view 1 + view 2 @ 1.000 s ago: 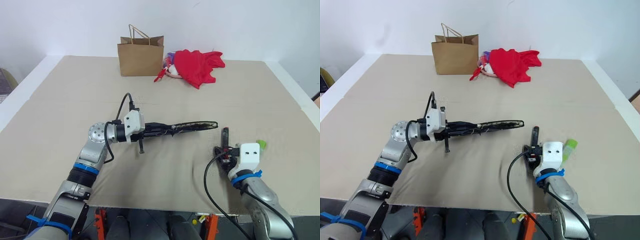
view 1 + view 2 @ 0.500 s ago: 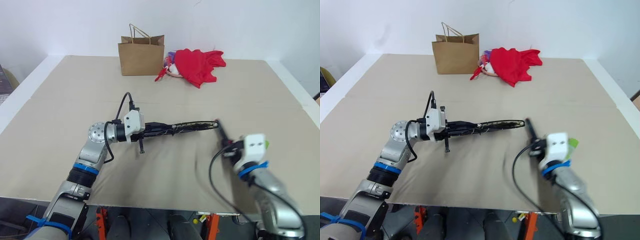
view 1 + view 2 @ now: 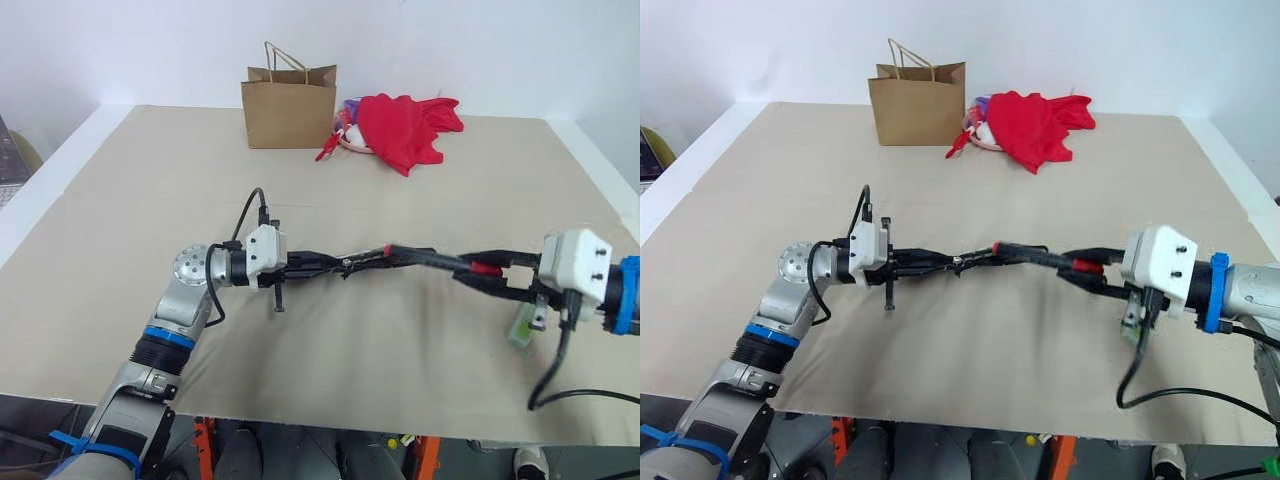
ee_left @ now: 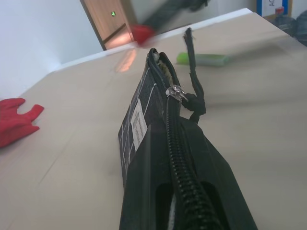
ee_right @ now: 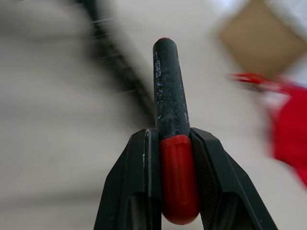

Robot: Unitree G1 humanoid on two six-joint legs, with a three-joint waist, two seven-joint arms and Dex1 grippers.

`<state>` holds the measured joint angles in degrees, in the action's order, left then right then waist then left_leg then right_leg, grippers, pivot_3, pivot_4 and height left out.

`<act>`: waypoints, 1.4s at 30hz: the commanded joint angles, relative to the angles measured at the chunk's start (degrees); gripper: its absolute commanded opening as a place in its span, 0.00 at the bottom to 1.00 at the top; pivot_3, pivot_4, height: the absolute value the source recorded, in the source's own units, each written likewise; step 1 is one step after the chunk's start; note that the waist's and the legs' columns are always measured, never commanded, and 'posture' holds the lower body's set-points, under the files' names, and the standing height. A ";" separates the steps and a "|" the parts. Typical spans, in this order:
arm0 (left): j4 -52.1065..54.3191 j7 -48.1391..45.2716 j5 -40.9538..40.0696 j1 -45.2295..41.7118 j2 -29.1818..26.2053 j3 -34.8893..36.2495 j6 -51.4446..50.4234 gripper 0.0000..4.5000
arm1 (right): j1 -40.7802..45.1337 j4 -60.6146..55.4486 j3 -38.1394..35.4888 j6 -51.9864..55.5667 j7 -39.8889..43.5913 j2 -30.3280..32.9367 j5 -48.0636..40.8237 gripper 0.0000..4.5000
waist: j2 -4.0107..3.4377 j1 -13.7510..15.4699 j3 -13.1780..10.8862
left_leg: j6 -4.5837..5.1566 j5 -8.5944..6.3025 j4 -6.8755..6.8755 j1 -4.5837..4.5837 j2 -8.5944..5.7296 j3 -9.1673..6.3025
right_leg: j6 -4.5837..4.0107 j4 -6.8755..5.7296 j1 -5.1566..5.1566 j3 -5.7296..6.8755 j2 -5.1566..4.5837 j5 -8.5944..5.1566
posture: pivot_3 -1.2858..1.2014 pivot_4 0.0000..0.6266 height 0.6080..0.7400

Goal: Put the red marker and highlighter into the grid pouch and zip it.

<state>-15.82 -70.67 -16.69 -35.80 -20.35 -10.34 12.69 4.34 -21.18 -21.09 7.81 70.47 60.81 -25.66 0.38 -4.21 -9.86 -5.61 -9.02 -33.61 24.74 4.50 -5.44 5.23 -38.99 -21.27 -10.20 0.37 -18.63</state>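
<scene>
Nearest the robot, above the front of the tabletop (image 3: 330, 380), the left gripper (image 3: 296, 266) is clamped on one end of the grid pouch (image 3: 345, 262), holding it level and edge-up, zipper uppermost, clear of the surface. Opposite it, the right gripper (image 3: 478, 275) is closed on the red marker (image 3: 432, 260), gripping the red half while the black half points toward the pouch's free end; the marker tip appears to be at or just beside that end, though whether it has entered the mouth cannot be told. Beneath the right wrist, the highlighter (image 3: 521, 327) lies on the tabletop, not yet picked up. At the far edge stand a brown paper bag (image 3: 291, 105) and a red cloth (image 3: 405, 130). Step in hand, as judged: inserting the marker. The next move calls for aligning the tip with the open zipper slot and sliding it in lengthwise before release.
</scene>
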 commanded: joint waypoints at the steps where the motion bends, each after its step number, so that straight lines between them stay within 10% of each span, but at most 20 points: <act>1: 2.24 -1.02 -1.11 0.20 -0.59 0.63 0.29 0.00 | 0.73 0.46 0.45 -2.86 3.19 1.11 -0.40 0.14 | 0.01 0.00 -0.01 | -0.03 0.02 -0.03 0.00 0.00 0.00 | 0.15 0.00 0.00 0.01 0.00 -0.06 | 0.52 0.24 1.00; 42: 7.18 -0.72 -0.10 3.35 -0.39 -0.34 0.14 0.00 | 1.32 5.36 1.83 -2.94 3.15 0.93 0.61 0.14 | -0.01 0.09 0.00 | -0.23 0.18 -0.12 -0.05 0.00 -0.01 | 0.27 -0.04 0.10 0.01 -0.01 0.09 | 0.52 0.24 1.00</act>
<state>-9.67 -71.64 -16.52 -31.02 -20.95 -10.91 11.46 4.54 -15.42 -18.14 3.81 74.55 61.08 -24.38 0.37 -4.12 -9.85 -5.84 -8.84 -33.73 24.69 4.51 -5.45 5.50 -39.03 -21.18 -10.19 0.35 -18.54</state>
